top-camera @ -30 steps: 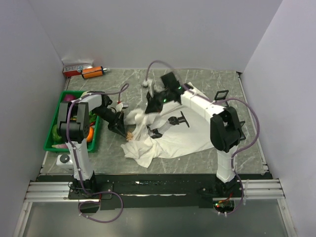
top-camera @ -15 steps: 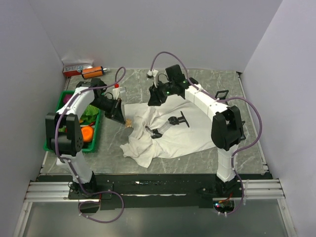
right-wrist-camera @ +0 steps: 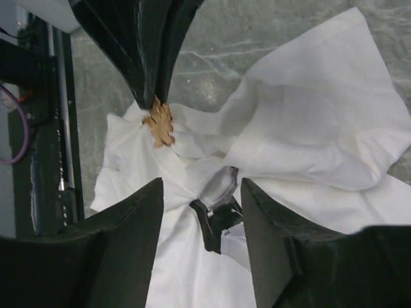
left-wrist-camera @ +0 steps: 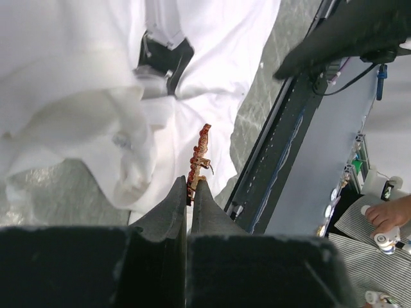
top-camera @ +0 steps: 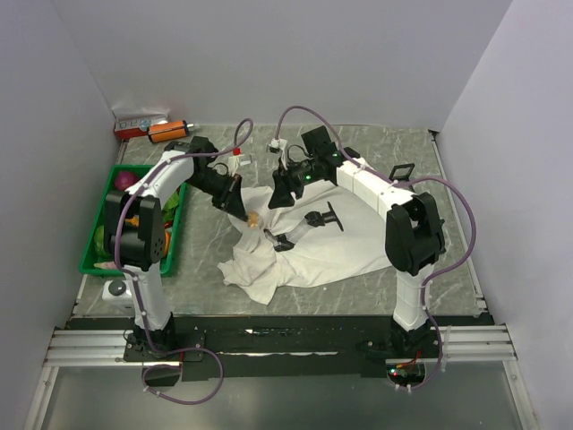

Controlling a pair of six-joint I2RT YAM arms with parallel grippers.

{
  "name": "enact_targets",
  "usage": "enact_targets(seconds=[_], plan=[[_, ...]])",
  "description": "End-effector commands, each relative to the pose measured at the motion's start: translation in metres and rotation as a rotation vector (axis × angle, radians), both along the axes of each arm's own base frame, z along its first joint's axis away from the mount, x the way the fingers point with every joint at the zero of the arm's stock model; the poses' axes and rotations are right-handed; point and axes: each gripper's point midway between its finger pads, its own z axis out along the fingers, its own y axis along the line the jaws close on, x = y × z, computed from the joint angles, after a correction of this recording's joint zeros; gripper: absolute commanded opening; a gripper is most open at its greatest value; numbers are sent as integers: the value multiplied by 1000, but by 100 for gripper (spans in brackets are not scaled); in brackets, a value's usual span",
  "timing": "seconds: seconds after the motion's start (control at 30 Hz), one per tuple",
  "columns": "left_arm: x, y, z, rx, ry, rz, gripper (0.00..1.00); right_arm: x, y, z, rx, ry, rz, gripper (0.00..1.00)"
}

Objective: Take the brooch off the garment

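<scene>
Both near garment [top-camera: 313, 255] far-left edge | left jaws pinch brooch [left-wrist-camera: 200, 157] | right jaws spread, close by, not touching

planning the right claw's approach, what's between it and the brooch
In the right wrist view, only garment folds lie between the open right claw and the brooch; a black-and-clear object sits beneath the claw.

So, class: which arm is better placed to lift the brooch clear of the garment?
Left: the left hand is shut on the brooch; the right hand hangs open above the garment, holding nothing.
</scene>
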Motion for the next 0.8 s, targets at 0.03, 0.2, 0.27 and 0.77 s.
enact_targets(seconds=[0.03,0.2,0.27,0.77], plan=[[14,-16,24,-83,-90,-16,1,-1,13,47,106,-13,18,63],[13,-26,27,-116,-89,-2,1,-10,20,47,129,26,32,67],[11,-28,28,-125,-87,-4,1,-10,23,47,135,46,23,67],[7,-35,42,-170,-85,9,1,-22,50,34,70,9,2,59]])
